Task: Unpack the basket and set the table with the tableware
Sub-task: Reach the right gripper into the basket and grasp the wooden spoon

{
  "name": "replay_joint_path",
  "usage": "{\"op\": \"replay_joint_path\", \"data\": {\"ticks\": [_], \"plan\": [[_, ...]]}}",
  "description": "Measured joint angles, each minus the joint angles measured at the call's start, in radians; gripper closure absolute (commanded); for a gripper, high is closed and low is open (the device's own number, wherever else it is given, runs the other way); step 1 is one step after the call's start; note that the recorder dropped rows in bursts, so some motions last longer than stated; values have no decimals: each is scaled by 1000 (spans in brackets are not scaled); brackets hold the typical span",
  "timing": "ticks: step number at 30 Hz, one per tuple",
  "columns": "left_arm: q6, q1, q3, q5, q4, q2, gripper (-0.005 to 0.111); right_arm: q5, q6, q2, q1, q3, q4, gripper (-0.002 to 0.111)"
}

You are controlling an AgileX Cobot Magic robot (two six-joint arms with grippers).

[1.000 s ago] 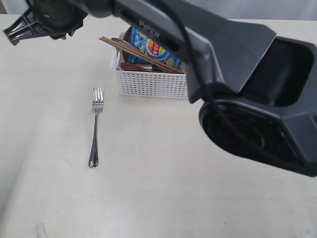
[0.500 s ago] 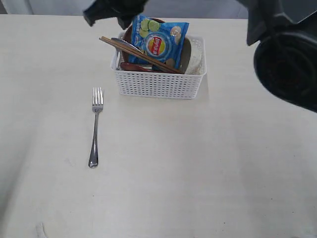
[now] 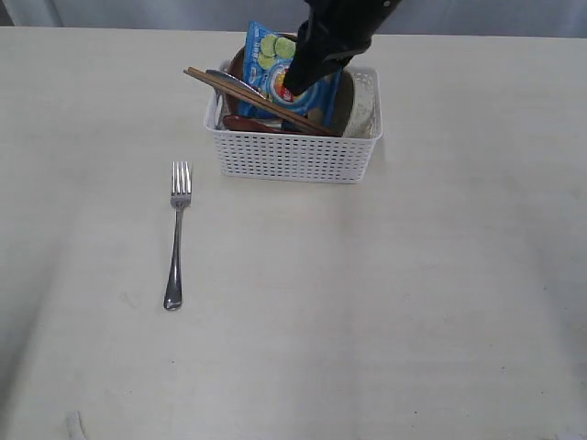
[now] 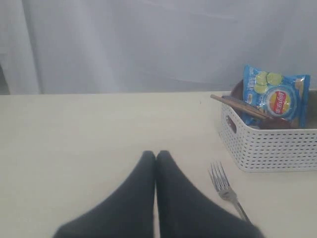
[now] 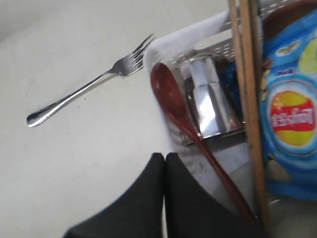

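The white basket (image 3: 293, 158) stands at the table's (image 3: 385, 302) far middle. It holds wooden chopsticks (image 3: 246, 95), a reddish-brown spoon (image 5: 174, 101), a steel cup (image 5: 210, 101) and a brown bowl (image 3: 364, 103). A steel fork (image 3: 176, 235) lies on the table left of the basket. My right gripper (image 3: 293, 90) hangs over the basket, shut and empty (image 5: 164, 156), close to the spoon's handle. My left gripper (image 4: 155, 154) is shut and empty, well above the table. The knife and small plate cannot be made out.
A blue chip bag (image 3: 280, 57) stands upright in the basket behind the chopsticks. The bag (image 5: 292, 111) lies just beside the chopsticks (image 5: 246, 74) in the right wrist view. A pale curtain (image 4: 148, 44) hangs behind the table's far edge.
The right arm, which filled the exterior view close to the camera, has swung back and down over the basket. The dark gripper at the top left has moved right in that view.
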Motion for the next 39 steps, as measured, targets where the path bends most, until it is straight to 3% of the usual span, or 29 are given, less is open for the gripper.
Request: {"op": "replay_joint_path", "data": {"ticks": [5, 7, 20, 39], "plan": [[0, 0, 0, 0, 0, 0, 107, -14, -129, -4, -45, 2, 100, 64], [0, 0, 0, 0, 0, 0, 107, -18, -159, -4, -41, 2, 126, 58], [0, 0, 0, 0, 0, 0, 107, -101, -220, 70, 99, 2, 126, 61], [0, 0, 0, 0, 0, 0, 107, -204, -221, 135, 107, 2, 101, 64]]}}
